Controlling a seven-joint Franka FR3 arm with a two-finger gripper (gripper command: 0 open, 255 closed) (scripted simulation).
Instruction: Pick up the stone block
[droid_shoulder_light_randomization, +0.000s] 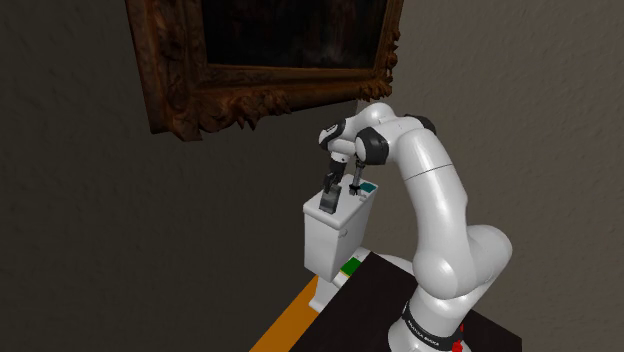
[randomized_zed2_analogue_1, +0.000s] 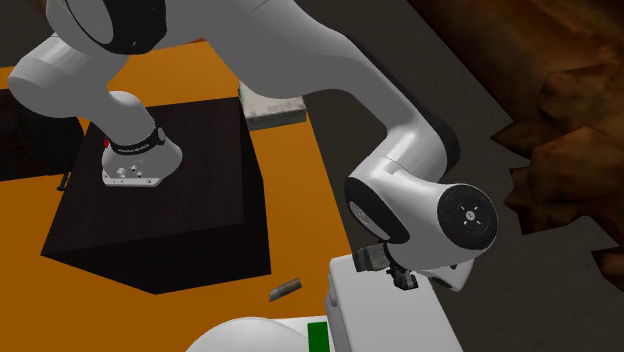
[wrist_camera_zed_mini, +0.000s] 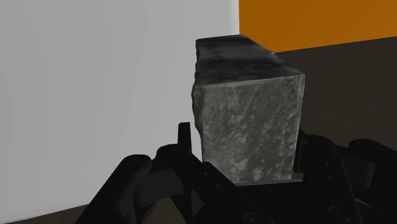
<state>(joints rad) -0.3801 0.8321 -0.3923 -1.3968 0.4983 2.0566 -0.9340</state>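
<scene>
- End effector (wrist_camera_zed_mini: 244, 151) pinching stone block (wrist_camera_zed_mini: 248, 108); one finger each side, grip low on block.
- Block at top of white box (droid_shoulder_light_randomization: 335, 242), nr its edge; resting or clear of it: can't tell.
- Our judgement: raise straight up, slow, const. squeeze, so block doesn't scrape box or twist.

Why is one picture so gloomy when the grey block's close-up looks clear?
Shoulder view: dim throughout; wall and framed painting murky, the white arm stands out. Wrist view: evenly lit; the stone block shows its mottled face clearly, top darker. Second exterior view: orange floor bright.
</scene>
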